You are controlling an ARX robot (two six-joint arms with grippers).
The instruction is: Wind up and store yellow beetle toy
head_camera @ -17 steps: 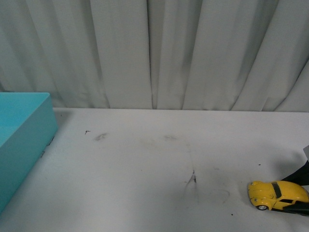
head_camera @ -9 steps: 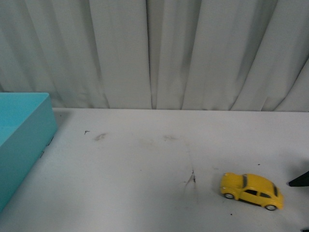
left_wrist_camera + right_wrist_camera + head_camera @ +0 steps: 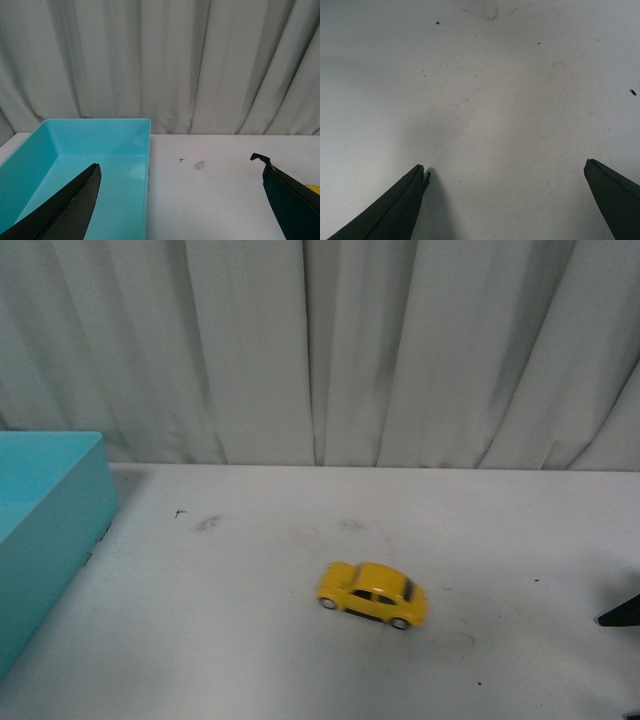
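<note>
Curtain (image 3: 320,350) in pale grey folds fills the whole background behind the scene. Below it lies the white worktop (image 3: 250,640), scuffed and lightly stained. A turquoise bin (image 3: 40,530) sits at the left edge of the worktop; the left wrist view shows it open at the top and rectangular, with nothing lying in the part of its floor that can be seen.

The left gripper (image 3: 176,161) is spread wide and holds nothing, one dark finger (image 3: 65,210) over the bin and the other over the bare worktop beside it. The right gripper (image 3: 505,165) is also spread wide, and only plain worktop shows between its two dark fingers. In the front view a small dark tip shows at the right edge, though what part it is cannot be told.

The yellow beetle toy (image 3: 373,594) stands on its wheels near the middle of the worktop, a little to the right of centre. Its long side faces the front camera at a slight slant, and its outline is somewhat blurred. It is well apart from the bin and touches neither gripper.

A faint grey smudge (image 3: 208,523) and a tiny dark speck (image 3: 180,512) mark the worktop between the bin and the toy.
</note>
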